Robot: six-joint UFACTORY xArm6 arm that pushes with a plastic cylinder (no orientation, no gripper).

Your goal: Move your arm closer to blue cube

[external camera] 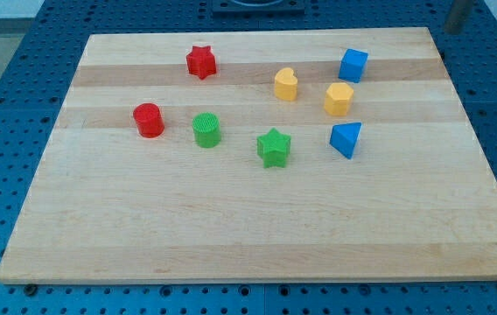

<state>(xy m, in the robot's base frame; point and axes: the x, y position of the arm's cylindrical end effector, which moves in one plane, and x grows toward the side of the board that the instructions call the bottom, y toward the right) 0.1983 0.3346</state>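
Only a short bit of the rod (460, 15) showed, view's top-right corner: straight, dark grey, plain, approx. even width, blurred; my tip (450, 31) same grey.

Rod barely in view

Only a dark stretch of my rod (458, 15) shows at the view's top right corner, slanting; my tip cannot be made out.

Blue cube (353, 65), red star (201, 62), green cylinder (206, 129), yellow heart (285, 84).

- Nothing is blocking me along the board's (257, 236) bottom edge.
- Near the top right corner, the yellow hexagon block (339, 99) is crowding the blue cube (353, 65).
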